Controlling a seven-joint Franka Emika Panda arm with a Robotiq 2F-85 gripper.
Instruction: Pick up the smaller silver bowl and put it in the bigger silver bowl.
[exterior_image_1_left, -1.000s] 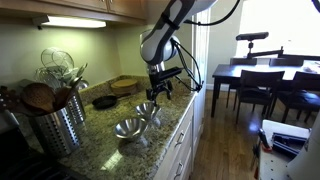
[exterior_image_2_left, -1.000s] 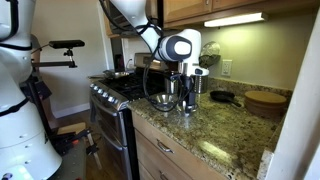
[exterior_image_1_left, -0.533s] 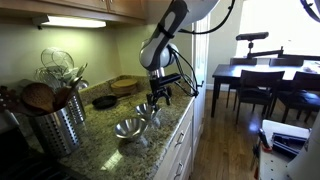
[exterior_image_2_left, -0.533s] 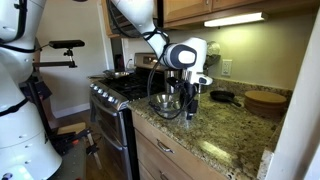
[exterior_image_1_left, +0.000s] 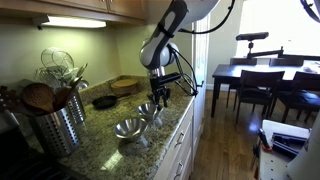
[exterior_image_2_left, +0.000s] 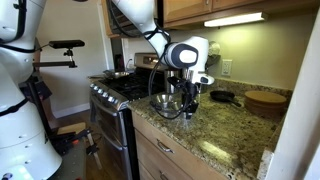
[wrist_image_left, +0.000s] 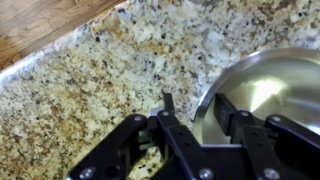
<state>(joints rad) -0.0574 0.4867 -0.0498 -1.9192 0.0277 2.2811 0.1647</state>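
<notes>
The smaller silver bowl (exterior_image_1_left: 149, 112) sits on the speckled granite counter, right under my gripper (exterior_image_1_left: 155, 100). In the wrist view its shiny inside (wrist_image_left: 270, 85) fills the right side. My gripper (wrist_image_left: 195, 102) straddles its rim, with one finger (wrist_image_left: 167, 104) outside over the granite and the other finger (wrist_image_left: 224, 108) inside the bowl. The jaws are partly drawn in, and a gap still shows between the outer finger and the rim. The bigger silver bowl (exterior_image_1_left: 128, 129) rests beside it, toward the stove, and is also seen as a steel bowl (exterior_image_2_left: 163, 102) left of my gripper (exterior_image_2_left: 190, 103).
A tall perforated utensil holder (exterior_image_1_left: 55, 125) stands past the bowls. A small black pan (exterior_image_1_left: 104, 101) and a wooden bowl (exterior_image_1_left: 126, 85) sit by the back wall. The stove (exterior_image_2_left: 115, 95) adjoins the counter. The counter's front edge (wrist_image_left: 60, 50) is close by.
The gripper has come down slightly over the smaller bowl's rim and its jaws have narrowed from wide open. Neither bowl has moved.
</notes>
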